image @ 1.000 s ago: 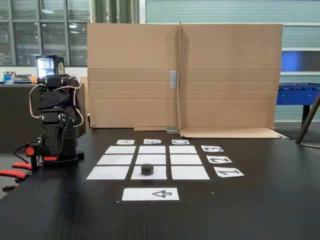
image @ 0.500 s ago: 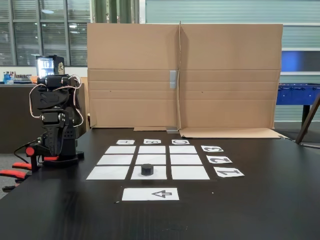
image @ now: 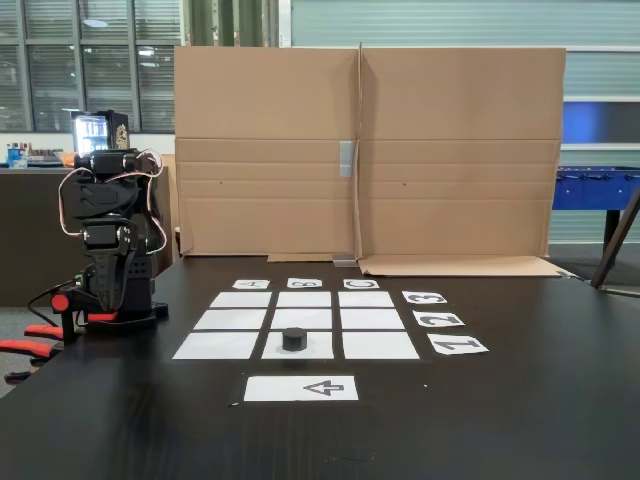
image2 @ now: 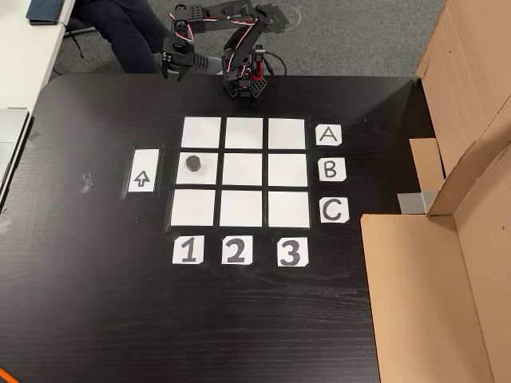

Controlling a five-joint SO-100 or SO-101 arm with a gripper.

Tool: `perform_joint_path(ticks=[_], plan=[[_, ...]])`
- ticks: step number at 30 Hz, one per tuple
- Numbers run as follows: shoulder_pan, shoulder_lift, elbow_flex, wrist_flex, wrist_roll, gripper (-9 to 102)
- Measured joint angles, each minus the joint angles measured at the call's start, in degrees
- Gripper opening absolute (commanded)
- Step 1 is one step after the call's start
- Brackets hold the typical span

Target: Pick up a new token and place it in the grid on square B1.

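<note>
Token (image2: 193,163) sits on square B1 (image2: 204,177), inside the grid (image2: 246,171)

Black puck is upright, w/ white paper showing all round it; in fixed view it's (image: 294,339) on the near middle rectangle, just behind the arrow sheet (image: 301,388). My arm (image2: 231,36) is folded back at the table edge beyond row A, well apart from the puck. My gripper (image2: 170,69) hangs off the table's far edge, nothing in it; fingers look slightly parted but can't tell for sure. Cardboard screen (image: 368,150) stands behind the A B C labels
</note>
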State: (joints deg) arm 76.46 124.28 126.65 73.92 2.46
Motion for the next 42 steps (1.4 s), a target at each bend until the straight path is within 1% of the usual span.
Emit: perform_joint_path(ticks=[42], plan=[[0.0, 0.0, 0.3, 0.0, 1.0, 12]])
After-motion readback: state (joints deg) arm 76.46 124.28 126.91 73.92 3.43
